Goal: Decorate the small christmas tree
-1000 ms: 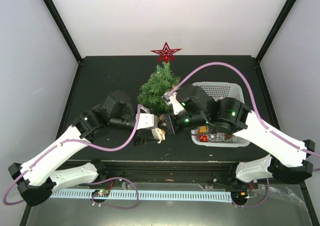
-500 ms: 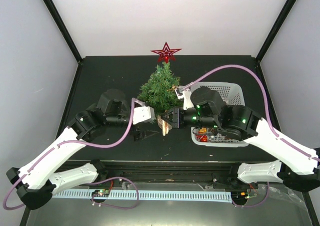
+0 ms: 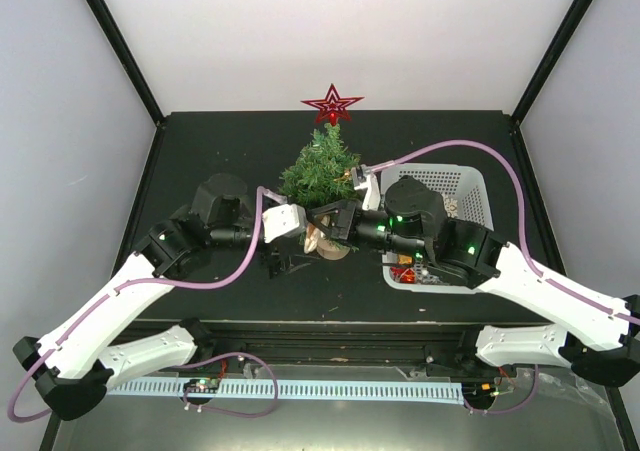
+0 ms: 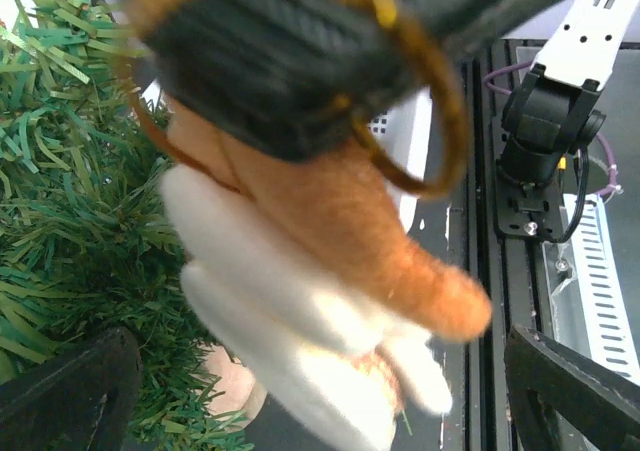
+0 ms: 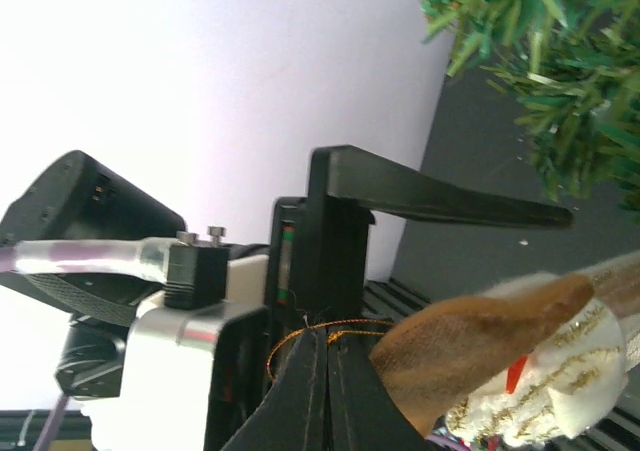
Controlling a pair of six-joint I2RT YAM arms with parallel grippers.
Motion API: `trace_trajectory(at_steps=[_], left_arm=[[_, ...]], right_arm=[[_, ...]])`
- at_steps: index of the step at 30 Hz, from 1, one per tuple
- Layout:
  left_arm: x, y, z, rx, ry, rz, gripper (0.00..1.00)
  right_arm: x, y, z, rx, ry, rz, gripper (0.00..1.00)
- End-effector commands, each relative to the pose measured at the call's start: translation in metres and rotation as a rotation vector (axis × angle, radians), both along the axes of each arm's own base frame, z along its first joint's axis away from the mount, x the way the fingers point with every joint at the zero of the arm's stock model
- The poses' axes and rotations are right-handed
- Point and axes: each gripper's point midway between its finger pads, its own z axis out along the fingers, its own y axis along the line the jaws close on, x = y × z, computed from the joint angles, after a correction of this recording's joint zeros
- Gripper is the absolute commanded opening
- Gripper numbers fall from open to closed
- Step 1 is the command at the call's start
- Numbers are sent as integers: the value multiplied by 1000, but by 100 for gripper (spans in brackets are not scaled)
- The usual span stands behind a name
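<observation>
Well, small christmas tree (image 3: 320, 171) stood mid-table toward back, red star (image 3: 332, 104) on top, white basket (image 3: 455, 183) just right. My right gripper (image 5: 325, 339) clamped felt ornament (image 4: 320, 271) before tree's near side; my left gripper (image 3: 280, 263) gaped wide beside ornament, both crowding tree's front.

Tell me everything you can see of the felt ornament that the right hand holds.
The felt ornament is a soft, fuzzy figure, orange-brown with white parts. The right wrist view shows gold stripes and a small red mark on the white. A thin gold thread loop runs from its top. The right hand, shut, pinches that loop, so the ornament hangs from it. It is beside the lower branches of the small christmas tree; whether it touches them I cannot tell.
</observation>
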Motion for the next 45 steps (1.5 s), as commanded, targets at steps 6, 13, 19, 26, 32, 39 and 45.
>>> trace_trajectory(at_steps=[6,13,19,26,32,39,45], left_arm=[[4,-5,16,-62,18,-4,99],[11,0,16,-58,-11,26,46],[6,4,12,-46,-17,5,2],[5,8,2,-11,-31,-11,1],[-3,3,-5,5,-16,-85,2],[-5,4,-10,42,-24,-117,2],[0,8,-14,92,-53,-105,2]], right_arm=[[8,9,22,156,29,-36,1],[5,12,13,143,45,-15,1],[-3,6,5,106,32,22,1],[-14,-12,-21,13,4,46,1],[-17,-21,-28,-12,-28,51,25],[-15,-39,-20,-57,-108,14,38],[-14,-71,-2,-73,-199,-50,41]])
